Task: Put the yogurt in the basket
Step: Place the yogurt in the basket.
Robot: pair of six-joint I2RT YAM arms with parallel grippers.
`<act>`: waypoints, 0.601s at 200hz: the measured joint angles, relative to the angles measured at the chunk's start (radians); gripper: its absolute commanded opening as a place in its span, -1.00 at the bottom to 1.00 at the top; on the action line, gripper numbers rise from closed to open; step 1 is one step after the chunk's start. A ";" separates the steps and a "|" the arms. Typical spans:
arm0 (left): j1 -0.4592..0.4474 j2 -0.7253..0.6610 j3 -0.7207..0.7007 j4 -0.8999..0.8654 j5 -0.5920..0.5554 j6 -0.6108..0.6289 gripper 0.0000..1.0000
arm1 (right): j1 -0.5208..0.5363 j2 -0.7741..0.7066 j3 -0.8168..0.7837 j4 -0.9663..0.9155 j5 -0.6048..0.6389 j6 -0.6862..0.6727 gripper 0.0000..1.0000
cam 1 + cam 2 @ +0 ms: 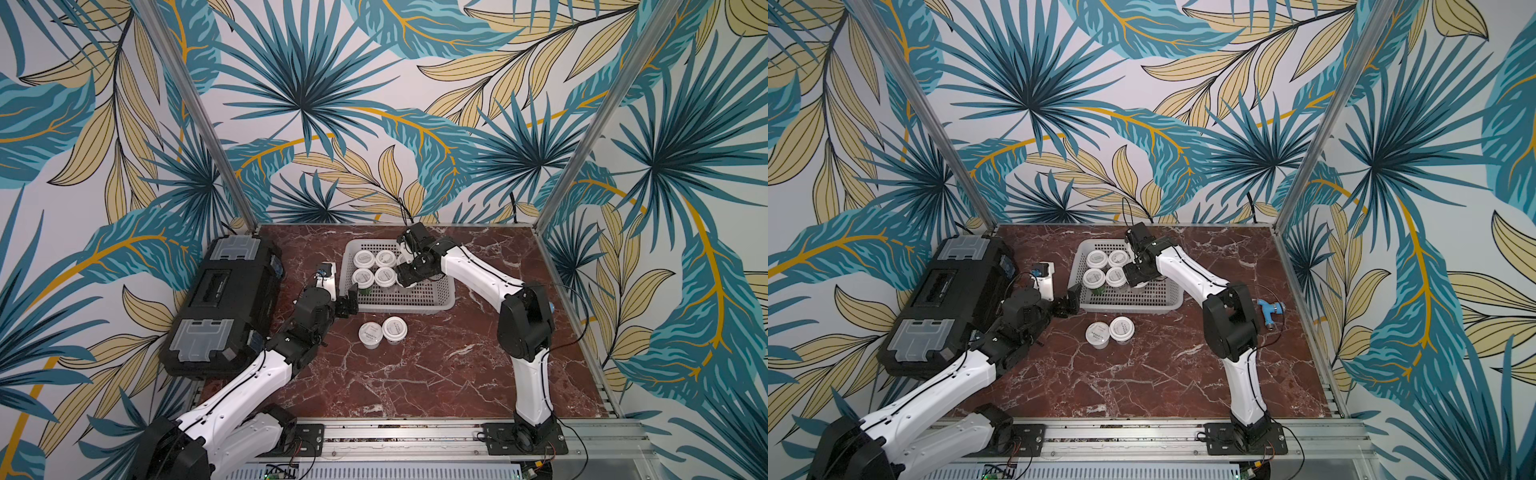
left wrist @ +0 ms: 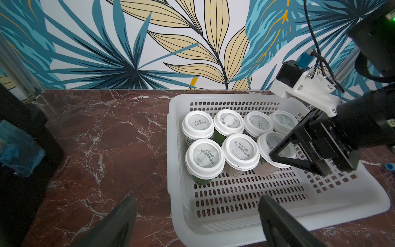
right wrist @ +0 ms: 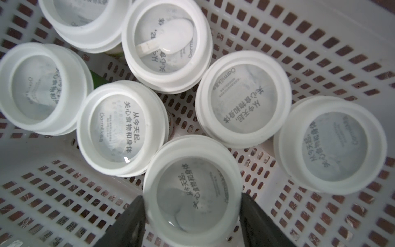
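Both arms bent toward basket (image 1: pixel 415 306) | right jaws open around yogurt cup (image 3: pixel 192 188) — left jaws apart

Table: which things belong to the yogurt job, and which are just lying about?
Job: basket; six cups inside; seventh cup between the right jaws; two cups out on the table.
Lying about: black case; blue fitting.

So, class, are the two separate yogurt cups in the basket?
Out: both yogurt cups stand on the marble table, outside the basket.
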 measured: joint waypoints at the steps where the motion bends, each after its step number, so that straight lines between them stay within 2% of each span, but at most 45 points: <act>1: 0.000 0.000 0.000 0.000 0.000 0.000 0.86 | 0.000 0.000 0.000 0.000 0.000 0.000 0.36; 120: 0.000 0.000 0.000 0.000 0.000 0.000 0.86 | -0.019 0.000 -0.013 0.007 0.045 0.000 0.36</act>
